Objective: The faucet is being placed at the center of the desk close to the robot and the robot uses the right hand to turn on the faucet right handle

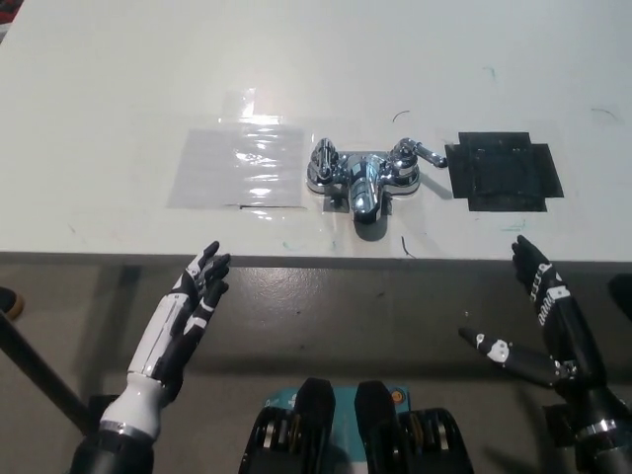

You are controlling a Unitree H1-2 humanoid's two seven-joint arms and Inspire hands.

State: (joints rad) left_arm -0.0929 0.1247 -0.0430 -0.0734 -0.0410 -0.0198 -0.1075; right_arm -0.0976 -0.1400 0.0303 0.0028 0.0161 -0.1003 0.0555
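My right robot hand (548,326) is hovering released, fingers spread, nearer me than the faucet (362,176), off the desk (118,99); my left robot hand (193,311) is resting open, lower left of it

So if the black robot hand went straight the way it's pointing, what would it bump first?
The black robot hand would probably meet the desk at its front edge first, then the black square beyond it. Its height is hard to judge.
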